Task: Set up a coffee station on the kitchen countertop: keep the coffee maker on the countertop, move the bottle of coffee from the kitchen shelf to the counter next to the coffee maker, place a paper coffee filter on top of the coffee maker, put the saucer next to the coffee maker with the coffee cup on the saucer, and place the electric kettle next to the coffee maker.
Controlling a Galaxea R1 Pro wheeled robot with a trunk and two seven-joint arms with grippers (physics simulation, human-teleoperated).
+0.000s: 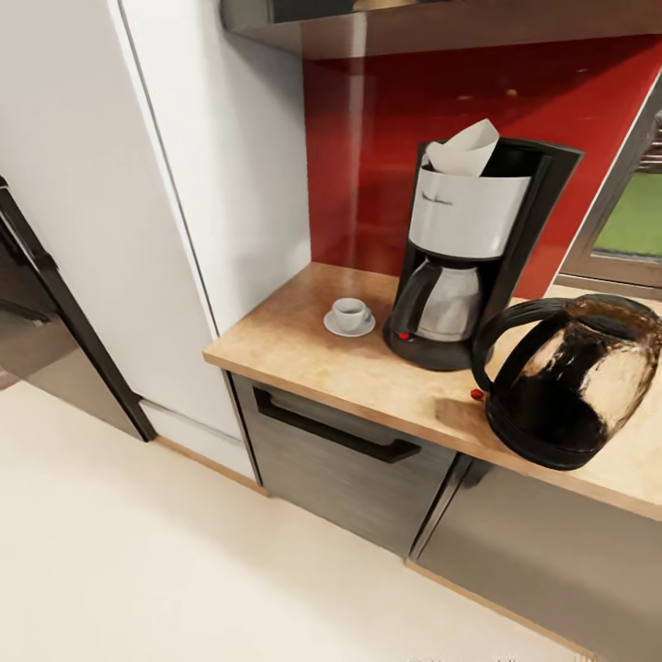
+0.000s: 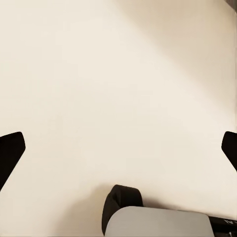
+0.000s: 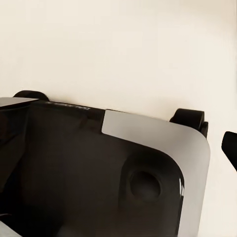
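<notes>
While the head view looks down on the counter (image 1: 303,345), the coffee maker (image 1: 464,248) stands upright on it against the red backsplash (image 1: 386,156), and everything else sits relative to that machine. Paper coffee filter (image 1: 467,147) sits in the top of the coffee maker, its point sticking up above the rim. Saucer (image 1: 349,325) lies on the counter just beside the coffee maker's base, on the side toward the white tall cabinet (image 1: 211,184), with the coffee cup (image 1: 351,313) upright on it. Electric kettle (image 1: 575,382) stands on the counter just beside the coffee maker on the opposite side, nearer the counter's front edge, handle turned toward the machine. Grey drawer front (image 1: 354,460) with a black handle sits below the counter. Left tool (image 2: 118,148): fingertips wide apart, open, nothing between them, over the pale floor (image 2: 118,74). Right tool (image 3: 230,148): one fingertip visible at the frame edge beside the robot's base, so open or closed cannot be told.
</notes>
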